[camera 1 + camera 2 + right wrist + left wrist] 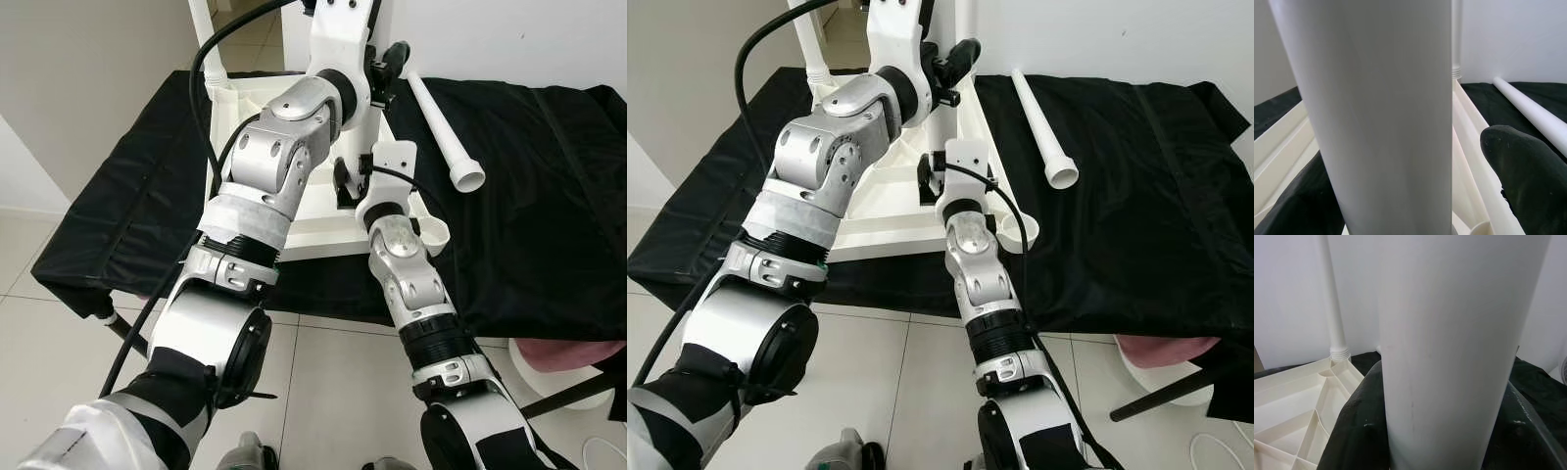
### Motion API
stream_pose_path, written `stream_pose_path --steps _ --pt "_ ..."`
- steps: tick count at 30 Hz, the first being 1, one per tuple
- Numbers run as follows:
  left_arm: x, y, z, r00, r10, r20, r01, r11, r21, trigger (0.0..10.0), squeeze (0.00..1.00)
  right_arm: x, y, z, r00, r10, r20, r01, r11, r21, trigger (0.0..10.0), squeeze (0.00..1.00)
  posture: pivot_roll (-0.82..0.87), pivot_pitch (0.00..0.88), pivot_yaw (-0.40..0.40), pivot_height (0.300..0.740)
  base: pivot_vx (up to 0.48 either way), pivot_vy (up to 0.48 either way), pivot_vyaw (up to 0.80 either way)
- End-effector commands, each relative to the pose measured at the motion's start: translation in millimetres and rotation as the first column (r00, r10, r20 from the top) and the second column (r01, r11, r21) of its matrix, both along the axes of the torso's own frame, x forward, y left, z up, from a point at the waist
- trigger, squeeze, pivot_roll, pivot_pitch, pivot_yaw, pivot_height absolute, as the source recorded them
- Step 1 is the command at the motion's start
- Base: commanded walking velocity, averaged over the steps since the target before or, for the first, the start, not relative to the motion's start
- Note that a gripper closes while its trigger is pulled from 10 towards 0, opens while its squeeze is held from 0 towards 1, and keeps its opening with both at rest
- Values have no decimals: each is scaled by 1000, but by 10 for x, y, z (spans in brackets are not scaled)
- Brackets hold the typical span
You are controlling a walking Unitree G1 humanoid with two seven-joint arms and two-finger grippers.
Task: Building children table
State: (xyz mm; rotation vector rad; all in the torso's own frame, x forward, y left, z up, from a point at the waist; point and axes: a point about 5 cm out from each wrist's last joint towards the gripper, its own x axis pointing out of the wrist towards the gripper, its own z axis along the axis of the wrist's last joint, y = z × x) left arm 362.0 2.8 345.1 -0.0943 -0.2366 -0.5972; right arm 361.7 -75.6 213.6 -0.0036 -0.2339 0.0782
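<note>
A white tabletop (313, 238) lies upside down on the black-covered table (549, 196). A white table leg (1449, 342) is held upright over it, and my left gripper (384, 73) is shut on this leg high up, black fingers (1354, 431) hugging both sides. Lower down, near the tabletop, my right gripper (351, 183) straddles the same leg (1381, 112); one finger (1520, 171) stands a little off it, so it is open. Another leg (201, 24) stands in the far left corner. A loose leg (441, 122) lies on the cloth to the right.
An empty round socket (432, 233) shows at the tabletop's near right corner. The table's front edge runs just before my arms, with tiled floor (333, 392) below. A pink and white object (568, 357) sits on the floor at the right. A white wall stands behind.
</note>
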Motion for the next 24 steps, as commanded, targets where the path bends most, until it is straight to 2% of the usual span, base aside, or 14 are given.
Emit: stream_pose_path --steps 1,14,15,17,18,20,21,22,24 --pt "-19 -46 46 1000 25 16 -25 1000 -6 10000 0 1 49 45 1000 15 17 -15 1000 0 10000 0 -99 15 45 740 0 0 0" --pt "-47 -93 47 1000 12 19 -12 1000 -8 10000 0 16 55 60 999 25 22 -25 1000 -19 10000 0 -100 18 39 740 0 0 0" --pt "-47 -96 45 1000 11 18 -11 1000 -8 10000 0 18 55 61 999 25 23 -25 999 -20 7333 0 -100 18 39 740 0 0 0" --pt "-47 -96 45 1000 11 18 -11 1000 -8 10000 0 18 55 61 999 25 23 -25 999 -20 7333 0 -100 18 39 740 0 0 0" --pt "-47 -98 44 1000 11 18 -10 1000 -8 10000 0 22 54 64 999 25 24 -25 999 -21 4941 0 -100 18 39 740 0 0 0" --pt "-47 -98 44 1000 11 18 -10 1000 -8 10000 0 22 54 64 999 25 24 -25 999 -21 4941 0 -100 18 39 740 0 0 0" --pt "-47 -100 42 1000 10 17 -10 1000 -9 10000 0 27 52 67 999 24 24 -24 1000 -20 941 0 -100 18 39 740 0 0 0" --pt "-49 -104 43 1000 10 18 -10 1000 -8 10000 0 31 43 70 1000 18 23 -18 1000 -17 0 0 -101 22 38 740 0 0 0" --pt "-49 -106 46 1000 11 19 -10 1000 -10 10000 0 35 36 71 1000 15 19 -14 1000 -14 0 0 -101 26 37 740 0 0 0"
